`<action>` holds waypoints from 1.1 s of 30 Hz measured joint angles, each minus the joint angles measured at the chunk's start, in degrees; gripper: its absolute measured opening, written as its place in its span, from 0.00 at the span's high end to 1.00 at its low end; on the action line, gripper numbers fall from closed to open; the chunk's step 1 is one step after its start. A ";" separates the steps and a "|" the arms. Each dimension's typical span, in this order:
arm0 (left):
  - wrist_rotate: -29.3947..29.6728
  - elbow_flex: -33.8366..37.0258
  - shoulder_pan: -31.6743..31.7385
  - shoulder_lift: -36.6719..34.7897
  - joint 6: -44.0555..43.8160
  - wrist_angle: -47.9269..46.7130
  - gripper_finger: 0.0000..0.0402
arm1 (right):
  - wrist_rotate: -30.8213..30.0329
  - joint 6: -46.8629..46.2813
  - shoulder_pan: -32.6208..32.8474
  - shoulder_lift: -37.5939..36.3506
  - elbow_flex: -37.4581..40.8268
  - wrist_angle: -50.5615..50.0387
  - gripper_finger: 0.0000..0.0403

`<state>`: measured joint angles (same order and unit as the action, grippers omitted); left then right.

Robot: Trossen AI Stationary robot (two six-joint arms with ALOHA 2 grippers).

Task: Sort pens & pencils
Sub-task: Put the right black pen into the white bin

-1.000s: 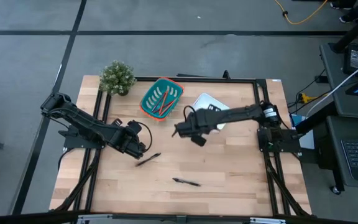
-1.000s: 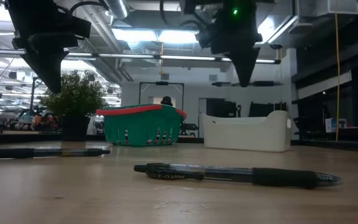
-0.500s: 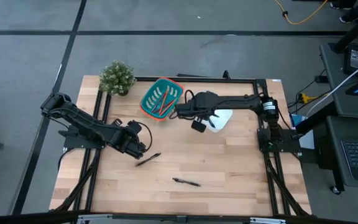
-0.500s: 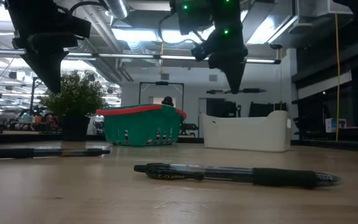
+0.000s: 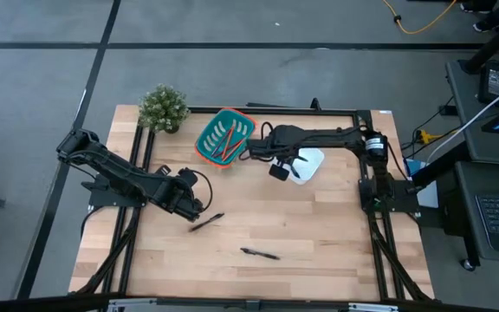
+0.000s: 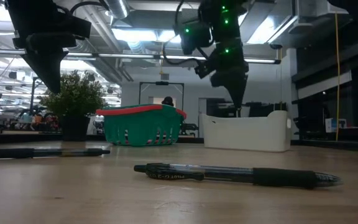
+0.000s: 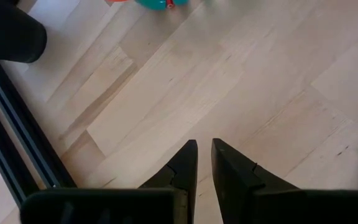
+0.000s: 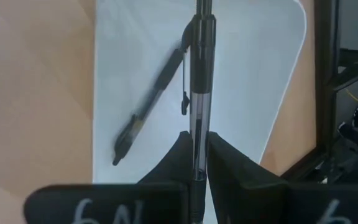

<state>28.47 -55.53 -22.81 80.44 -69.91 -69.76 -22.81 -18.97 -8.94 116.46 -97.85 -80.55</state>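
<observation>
Two black pens lie flat on the table: one (image 5: 206, 222) beside my left gripper (image 5: 194, 203), the other (image 5: 260, 254) near the near edge and at the front of the low view (image 6: 235, 175). My left gripper (image 7: 204, 155) is slightly open and hangs above bare wood. My right gripper (image 5: 281, 166) is shut on a third pen (image 8: 202, 81) above the white tray (image 5: 306, 162). A fourth pen (image 8: 148, 111) lies flat in that tray. Orange-red pencils (image 5: 229, 149) lie in the green basket (image 5: 224, 136). My right gripper pinches the pen's clear barrel (image 8: 201, 127) between its two fingers, and the pen runs along the fingers. Its clip end (image 8: 191, 56) sticks out past the fingertips. The gripper (image 6: 234, 87) points down from above, and the pen is lifted clear over the white tray (image 8: 253, 93).
A small potted plant (image 5: 164, 107) stands at the far left corner, beside the green basket (image 6: 143, 124). A black frame (image 5: 360, 156) borders the table. Bare wood stretches across the middle and the right side of the table.
My right gripper, shut on the pen, has moved from the table's middle toward the far edge and has turned. It now hangs over the white tray, a little lower than before. My left arm and the two pens on the table have kept still.
</observation>
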 joint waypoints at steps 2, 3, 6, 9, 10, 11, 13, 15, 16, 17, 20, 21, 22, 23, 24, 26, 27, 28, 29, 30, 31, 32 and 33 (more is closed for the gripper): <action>-0.01 0.00 0.00 0.00 0.00 0.00 0.89 | 0.59 0.02 -0.53 0.00 0.87 1.15 0.93; -0.02 0.00 0.00 0.00 -0.02 0.00 0.89 | 1.23 0.37 -0.77 0.00 1.21 1.53 0.93; -0.02 0.00 0.00 0.00 -0.02 0.00 0.89 | 1.92 1.39 -1.07 0.00 1.83 2.78 0.93; -0.02 0.00 0.00 0.00 0.00 0.00 0.89 | 1.90 1.48 -1.11 0.00 2.66 3.23 0.93; -0.02 0.00 0.01 0.00 0.01 0.00 0.89 | 1.92 1.49 -1.10 0.00 2.67 3.11 0.93; -0.02 0.00 0.01 0.00 0.01 0.00 0.89 | 1.89 1.57 -1.17 0.00 2.67 3.08 0.93; -0.02 0.00 0.00 0.00 0.02 0.00 0.89 | 1.91 1.56 -1.38 0.00 2.67 3.21 0.93; -0.02 -0.02 -0.14 0.00 0.02 0.00 0.89 | 1.92 1.46 -1.84 0.00 2.67 3.21 0.93; -0.02 0.00 -0.32 0.00 0.02 0.00 0.89 | 1.90 1.48 -2.15 0.00 2.67 3.21 0.93; -0.02 0.00 -0.52 0.00 0.02 0.00 0.89 | 1.90 1.49 -2.32 0.00 2.67 3.21 0.93; -0.04 0.00 -1.27 0.00 0.02 0.00 0.89 | 1.90 1.50 -3.00 0.00 2.67 3.55 0.93; -0.04 0.00 -1.47 0.00 0.00 0.00 0.89 | 1.90 1.50 -3.16 0.00 2.67 3.58 0.93; -0.04 0.00 -1.66 0.00 0.00 0.00 0.89 | 1.93 1.49 -3.42 0.00 2.67 3.65 0.93; -0.04 0.00 -1.85 0.00 0.00 0.00 0.89 | 2.03 1.47 -3.59 0.00 2.67 3.81 0.93; -0.04 -0.02 -2.02 0.00 0.00 0.00 0.89 | 2.38 1.46 -3.68 0.00 2.67 4.05 0.93; -0.04 0.00 -2.16 0.00 -0.02 0.00 0.89 | 2.83 1.48 -3.86 0.00 2.67 4.69 0.93; -0.04 0.00 -2.16 0.00 -0.02 0.00 0.89 | 2.84 1.48 -3.86 0.00 2.67 4.76 0.93; -0.04 0.00 -2.16 0.00 -0.02 0.00 0.89 | 2.84 1.48 -3.86 0.00 2.67 4.76 0.93; -0.04 0.00 -2.16 0.00 -0.02 0.00 0.89 | 2.86 1.48 -3.88 0.00 2.67 4.72 0.93; -0.04 0.00 -2.16 0.00 -0.02 -0.02 0.89 | 2.94 1.29 -3.93 0.00 2.67 4.72 0.93; -0.04 0.00 -2.16 0.00 -0.02 -0.02 0.89 | 3.00 1.22 -3.93 0.00 2.67 4.70 0.93; -0.04 0.00 -2.16 0.00 -0.02 0.00 0.89 | 2.99 1.21 -3.93 0.00 2.67 4.61 0.93; -0.04 0.00 -2.16 0.00 -0.02 -0.02 0.89 | 3.02 1.20 -3.93 0.00 2.67 4.49 0.93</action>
<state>28.42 -55.53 -24.97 80.44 -69.93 -69.78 -19.79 -17.77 -12.86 116.46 -95.18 -76.05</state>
